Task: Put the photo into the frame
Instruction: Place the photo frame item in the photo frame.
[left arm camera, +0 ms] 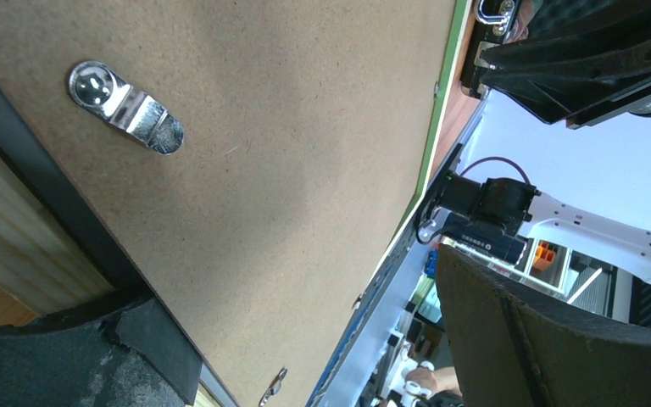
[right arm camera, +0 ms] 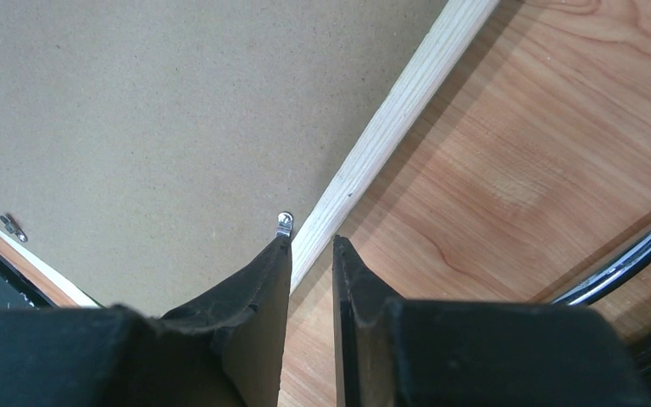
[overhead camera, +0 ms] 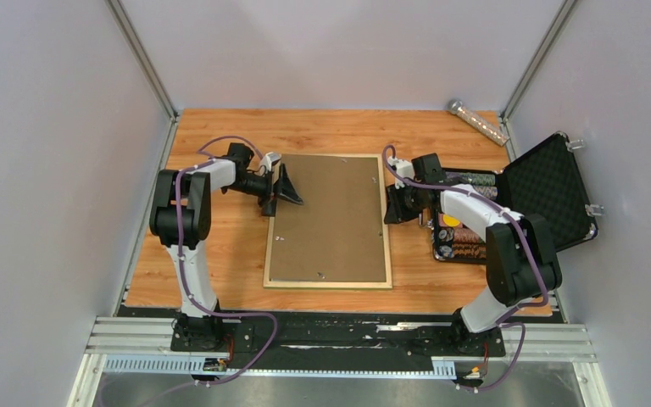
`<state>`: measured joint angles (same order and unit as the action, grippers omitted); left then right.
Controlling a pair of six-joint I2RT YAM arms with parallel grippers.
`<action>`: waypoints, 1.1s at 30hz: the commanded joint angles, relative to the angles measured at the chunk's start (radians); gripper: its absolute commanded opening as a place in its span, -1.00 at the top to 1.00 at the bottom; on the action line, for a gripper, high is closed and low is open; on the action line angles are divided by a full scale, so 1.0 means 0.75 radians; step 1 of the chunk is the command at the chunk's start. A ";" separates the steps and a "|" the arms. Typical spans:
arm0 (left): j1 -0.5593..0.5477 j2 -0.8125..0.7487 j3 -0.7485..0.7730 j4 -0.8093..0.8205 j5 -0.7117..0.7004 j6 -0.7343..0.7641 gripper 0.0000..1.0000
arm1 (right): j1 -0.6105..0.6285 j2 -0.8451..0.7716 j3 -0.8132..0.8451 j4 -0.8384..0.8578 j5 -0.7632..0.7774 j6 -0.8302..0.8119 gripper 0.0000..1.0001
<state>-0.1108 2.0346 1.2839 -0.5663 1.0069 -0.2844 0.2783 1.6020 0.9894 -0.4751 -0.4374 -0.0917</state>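
Okay, writing first: the only text is a label strip on a black arm module (left arm camera: 483,242) past the frame's far edge in the left wrist view, and the print is too small to read.

Containers: an open black hard case (overhead camera: 551,182) with egg-crate foam in its lid sits at the right side of the light-brown wood-grain surface (overhead camera: 220,254). Its base holds several rolls or cylinders (overhead camera: 466,237) packed side by side, brownish and dark, one with a yellow round end. Cannot tell what they are. A silver glittery tube (overhead camera: 479,121) lies loose at the far right corner, apart from the case.

The large thin-railed rectangular frame (overhead camera: 326,284) lies back up at the middle of the surface with its pale wood rails showing. A thin green front edge (left arm camera: 435,127) is visible in the left wrist view. A plain brown backing board (overhead camera: 331,216) fills its opening, with small silver metal turn tabs (left arm camera: 127,106) on it. The photo is not visible in any view, since the board covers the opening.

The left gripper (overhead camera: 281,191) is at the frame's left rail, fingers spread wide and not closed on anything. The board is seen between them.

The right gripper (overhead camera: 394,208) is at the frame's right rail. Its fingers (right arm camera: 263,297) are nearly pressed together, with a narrow gap over the pale rail just beside one tab. Cannot tell whether it pinches the rail.
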 commanded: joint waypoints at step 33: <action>-0.068 -0.134 0.247 -0.399 -0.460 0.230 -1.00 | -0.007 0.038 0.097 -0.011 -0.010 -0.017 0.53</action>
<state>-0.1509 2.0052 1.4345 -0.8307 0.7139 -0.1596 0.2779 1.6230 1.0245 -0.4828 -0.4366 -0.0925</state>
